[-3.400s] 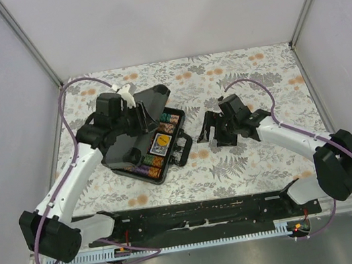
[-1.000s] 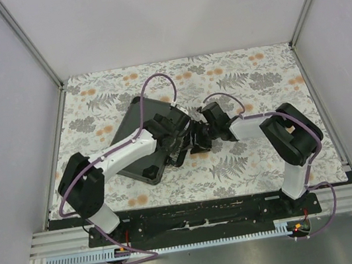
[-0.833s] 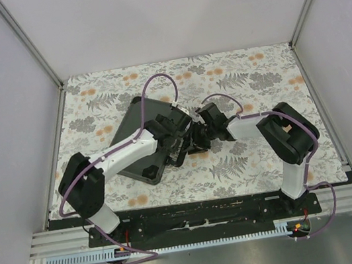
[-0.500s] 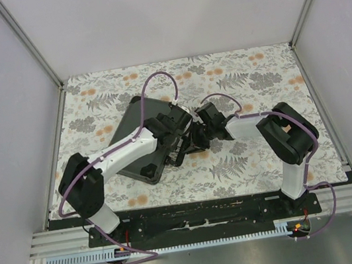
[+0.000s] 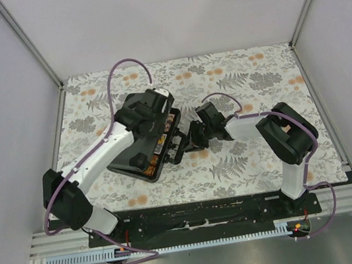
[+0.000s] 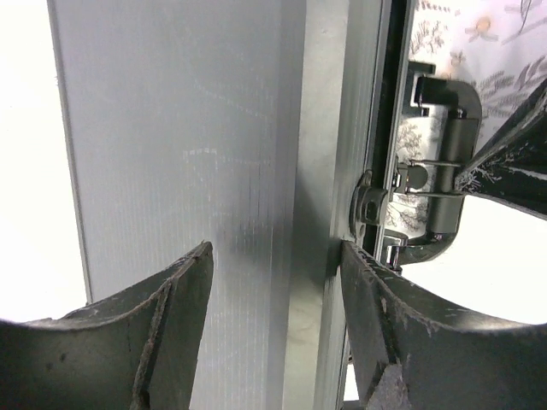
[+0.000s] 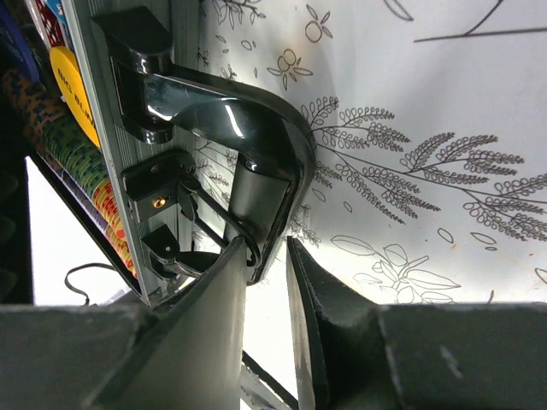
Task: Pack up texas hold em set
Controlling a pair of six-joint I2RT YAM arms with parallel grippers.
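The black case of the texas hold em set lies left of centre on the table. Its lid is tilted up, so rows of coloured chips show along the right side. My left gripper is part open at the lid's edge. In the left wrist view the grey lid panel and its metal rim run between the fingers of the left gripper. My right gripper is nearly shut on the end of the glossy black handle. In its wrist view my right gripper shows beside a latch. Chips and a yellow button show inside.
A floral cloth covers the table. White walls with metal posts close in the left, right and back. A black rail holding the arm bases runs along the near edge. Purple cables loop above both arms.
The left arm has swung back and left with the lid, lifting it so the chips show again. The right gripper has closed at the handle and stayed there.
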